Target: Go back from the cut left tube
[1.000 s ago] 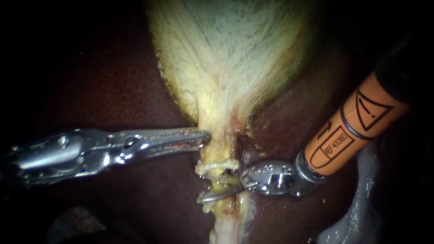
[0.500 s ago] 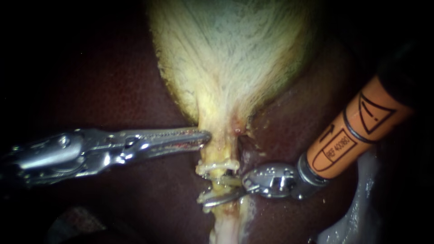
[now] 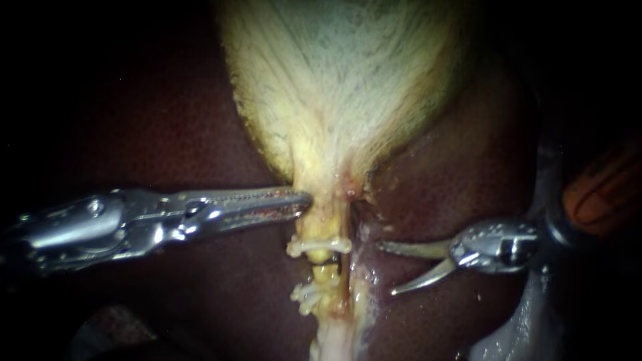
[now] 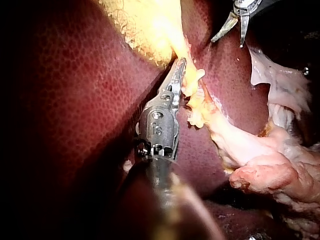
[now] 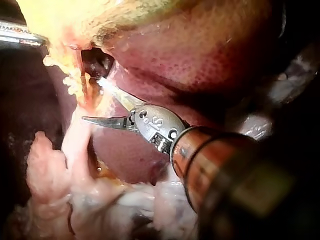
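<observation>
Standing off beside the left tube, the right instrument holds its two curved jaws spread, with a clear gap between them. They hover over the liver. A strip of wet, dark liver surface and a second pale strand lie between the jaw tips and the tube. Behind the jaws, the instrument's orange sleeve shows at the edge of the endoscope view.

The left tube runs down from the narrow neck of the gallbladder. It carries an upper clip and a lower clip, with a short yellow stretch between them. The cut itself is hard to make out from the endoscope.

The left instrument reaches in across the liver, just above the upper clip. Its long jaws are clenched on the gallbladder where it tapers into the tube. In the left wrist view the jaw tips press into the yellow tissue there, and the clipped tube lies just beside them.

The gallbladder spreads wide above both instruments, pale and yellow-edged, bedded in dark liver on either side. Loose pale tissue is heaped beyond the lower end of the tube, under the right instrument's shaft.
</observation>
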Tool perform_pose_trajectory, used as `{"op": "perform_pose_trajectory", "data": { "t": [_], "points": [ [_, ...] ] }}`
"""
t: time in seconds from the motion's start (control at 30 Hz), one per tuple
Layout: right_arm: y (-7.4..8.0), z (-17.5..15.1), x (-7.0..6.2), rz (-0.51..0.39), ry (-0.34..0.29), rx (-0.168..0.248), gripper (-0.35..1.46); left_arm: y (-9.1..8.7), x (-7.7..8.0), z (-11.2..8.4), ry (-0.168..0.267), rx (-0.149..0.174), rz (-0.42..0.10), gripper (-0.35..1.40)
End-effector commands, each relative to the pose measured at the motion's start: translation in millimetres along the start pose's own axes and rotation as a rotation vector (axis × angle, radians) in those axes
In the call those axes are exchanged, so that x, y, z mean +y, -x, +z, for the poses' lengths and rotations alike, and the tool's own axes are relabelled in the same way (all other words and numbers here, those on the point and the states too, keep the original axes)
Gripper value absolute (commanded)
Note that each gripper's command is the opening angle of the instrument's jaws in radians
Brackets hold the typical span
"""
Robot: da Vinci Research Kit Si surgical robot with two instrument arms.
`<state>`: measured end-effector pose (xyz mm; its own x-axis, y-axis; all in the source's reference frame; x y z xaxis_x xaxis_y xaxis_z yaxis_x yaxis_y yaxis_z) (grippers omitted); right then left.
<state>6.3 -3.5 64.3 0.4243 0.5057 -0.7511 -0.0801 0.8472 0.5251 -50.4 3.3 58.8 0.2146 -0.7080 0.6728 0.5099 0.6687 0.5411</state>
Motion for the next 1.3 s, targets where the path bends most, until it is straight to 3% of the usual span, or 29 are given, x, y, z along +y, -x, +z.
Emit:
{"op": "perform_pose_trajectory", "data": {
  "t": [0.03,0.33,0.63,0.93,1.3],
  "points": [
    [-0.4,-0.5,0.2,-0.018,0.015,0.012,1.33,0.0,0.0,0.0,0.000,0.000,0.000,-0.01],
    [-1.2,-3.4,1.1,-0.065,0.047,0.012,1.35,0.0,0.0,0.1,0.000,0.000,0.000,-0.01],
    [-1.1,-3.3,1.0,-0.072,0.049,0.012,1.35,-0.7,0.1,0.8,0.001,-0.001,0.003,0.00],
    [-1.1,-3.0,1.0,-0.072,0.044,0.013,1.35,-2.7,0.1,3.2,-0.010,0.006,0.015,0.00],
    [-1.1,-2.9,0.9,-0.072,0.045,0.013,1.35,-2.9,0.2,3.3,-0.010,0.009,0.016,0.00]
  ]
}}
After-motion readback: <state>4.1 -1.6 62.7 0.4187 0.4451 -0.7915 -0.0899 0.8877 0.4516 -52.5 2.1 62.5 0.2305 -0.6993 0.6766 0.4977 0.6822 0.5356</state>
